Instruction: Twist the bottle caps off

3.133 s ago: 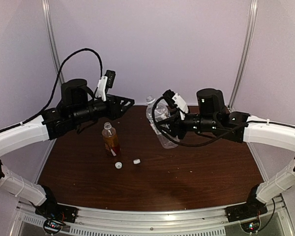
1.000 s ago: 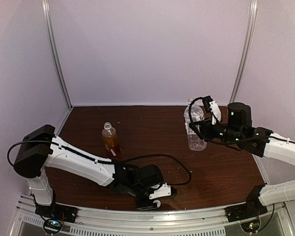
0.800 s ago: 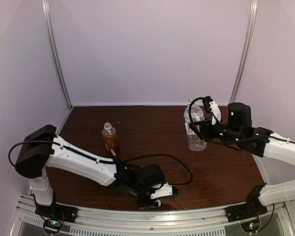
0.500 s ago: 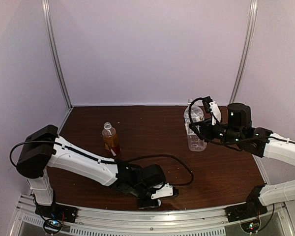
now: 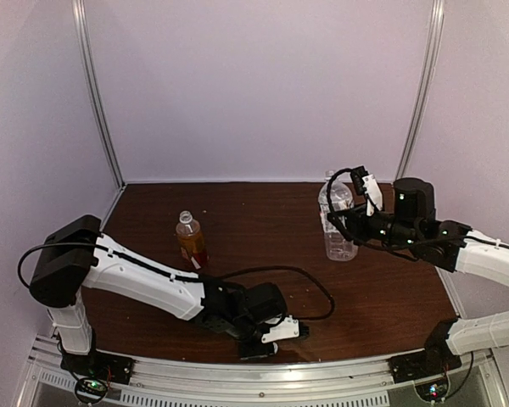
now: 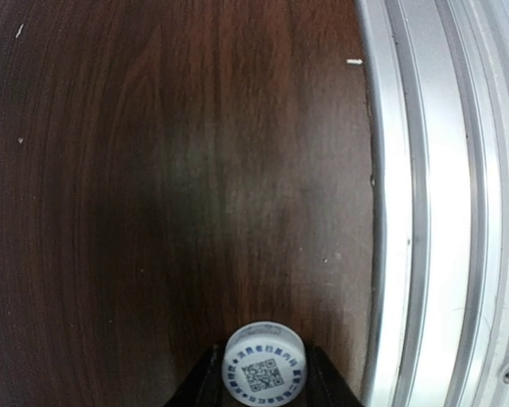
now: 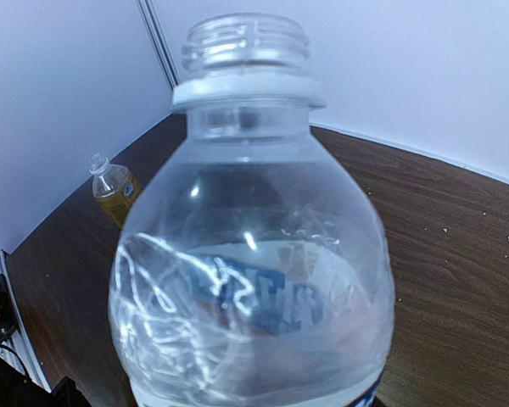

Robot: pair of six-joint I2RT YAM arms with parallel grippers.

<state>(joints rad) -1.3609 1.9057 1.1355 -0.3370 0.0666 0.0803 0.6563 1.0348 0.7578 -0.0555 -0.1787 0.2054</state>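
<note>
My left gripper (image 5: 267, 343) is low at the table's front edge, shut on a white bottle cap (image 6: 264, 369) with a printed code on top, held between the black fingers (image 6: 327, 388). The second cap does not show. The clear bottle (image 5: 339, 244) with a blue-white label is held upright in the air at the right, neck open. It fills the right wrist view (image 7: 250, 280). My right gripper (image 5: 333, 225) is around its body. The amber bottle (image 5: 189, 239) stands uncapped at the left middle, apart from both grippers, and shows small in the right wrist view (image 7: 112, 188).
The aluminium frame rail (image 6: 424, 212) runs along the table's front edge, just right of the held cap. The left arm's cable (image 5: 310, 292) lies looped on the brown tabletop (image 5: 254, 220). White walls and metal posts close in the back and sides.
Since 3.1 s ago my left arm swung from the back down to the front edge with a cap. My right gripper carried the clear bottle rightward and holds it upright in the air. Almost still in the last second.
</note>
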